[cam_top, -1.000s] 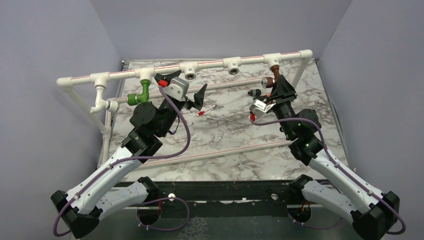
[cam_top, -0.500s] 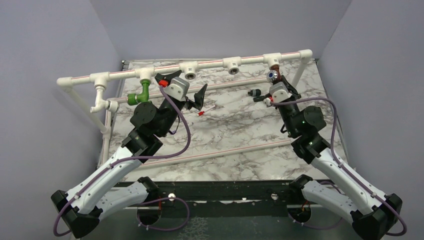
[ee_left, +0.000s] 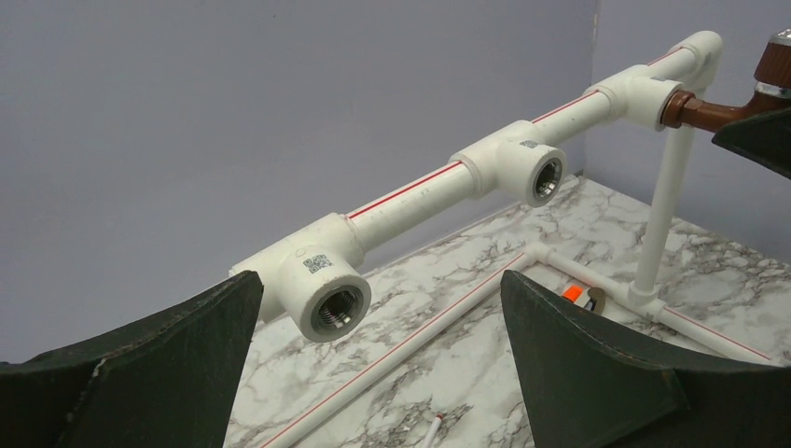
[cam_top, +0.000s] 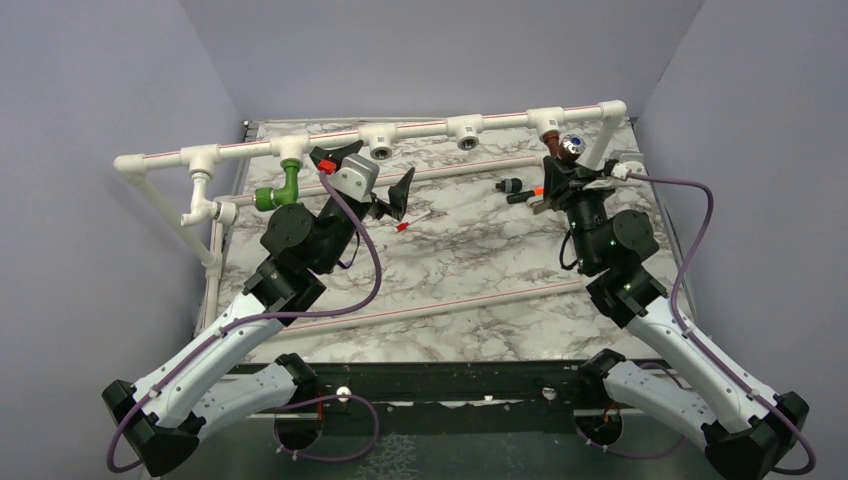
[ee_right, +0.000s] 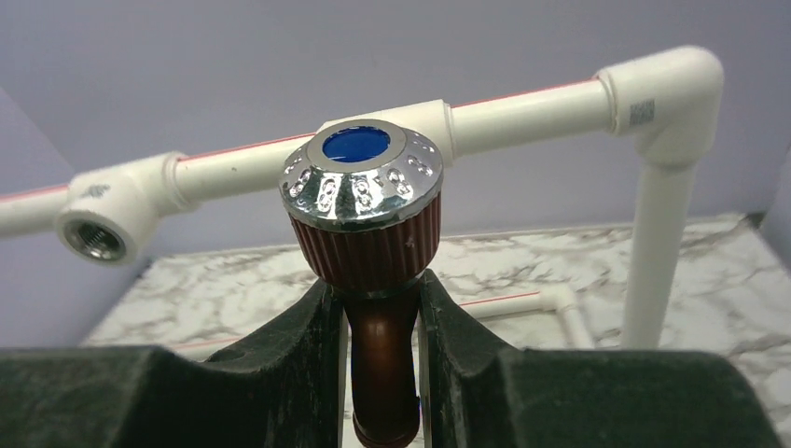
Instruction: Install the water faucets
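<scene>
The green faucet (cam_top: 279,188) hangs from a T-fitting at the left of the white pipe frame (cam_top: 420,128). The copper-coloured faucet (cam_top: 561,151) has its stem at the right T-fitting (cam_top: 545,118). My right gripper (cam_top: 560,172) is shut on its bent body below the chrome knob with a blue cap (ee_right: 362,177); the fingers (ee_right: 308,345) pinch it from both sides. The faucet also shows at the right edge of the left wrist view (ee_left: 718,112). My left gripper (cam_top: 370,172) is open and empty, just in front of an open T-fitting (ee_left: 326,289).
Two open threaded T-fittings (cam_top: 380,141) (cam_top: 466,132) sit on the top pipe. A small black piece with an orange tip (cam_top: 518,187) lies on the marble table by a lower pipe. A thin white stick with a red end (cam_top: 408,224) lies mid-table. Grey walls enclose the table.
My right wrist has rolled with the copper faucet in its grip. The knob has swung from the left of the stem to the right, and the cable has swung right. The left arm has not moved.
</scene>
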Motion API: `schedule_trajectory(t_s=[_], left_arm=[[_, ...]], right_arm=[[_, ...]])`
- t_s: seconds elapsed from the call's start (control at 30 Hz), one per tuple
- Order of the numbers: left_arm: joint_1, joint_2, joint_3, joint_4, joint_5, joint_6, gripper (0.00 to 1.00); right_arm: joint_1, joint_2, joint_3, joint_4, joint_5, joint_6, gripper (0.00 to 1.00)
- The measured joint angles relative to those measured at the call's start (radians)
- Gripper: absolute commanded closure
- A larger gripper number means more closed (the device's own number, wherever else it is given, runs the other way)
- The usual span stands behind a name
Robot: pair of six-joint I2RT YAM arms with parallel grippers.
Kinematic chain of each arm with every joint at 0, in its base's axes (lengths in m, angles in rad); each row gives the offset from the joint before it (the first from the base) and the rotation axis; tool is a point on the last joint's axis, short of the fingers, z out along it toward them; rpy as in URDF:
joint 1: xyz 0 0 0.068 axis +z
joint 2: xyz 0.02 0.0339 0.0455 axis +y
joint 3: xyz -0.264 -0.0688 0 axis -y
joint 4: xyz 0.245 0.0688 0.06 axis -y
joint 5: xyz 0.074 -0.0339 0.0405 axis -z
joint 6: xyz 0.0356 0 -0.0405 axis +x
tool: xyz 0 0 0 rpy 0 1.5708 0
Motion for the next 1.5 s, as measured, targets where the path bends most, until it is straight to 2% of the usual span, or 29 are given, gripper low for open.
schedule_trajectory(t_s=[0.4,0.77,1.2,1.37,1.5], left_arm=[[0.000,-0.003,0.000,0.000,0.000,0.000,0.01],[0.000,-0.003,0.000,0.000,0.000,0.000,0.01],[-0.006,-0.003,0.000,0.000,0.000,0.000,0.01],[-0.006,-0.003,0.000,0.000,0.000,0.000,0.01],[-0.006,-0.003,0.000,0.000,0.000,0.000,0.01]], right_arm=[[0.000,0.004,0.000,-0.018,0.119,0.572,0.99],[0.000,0.039,0.041,-0.097,0.198,1.009,1.00],[0.000,0.075,0.099,-0.224,0.235,1.334,0.99],[-0.001,0.069,0.104,-0.264,0.235,1.413,0.99],[-0.001,0.055,0.104,-0.294,0.240,1.440,0.89]])
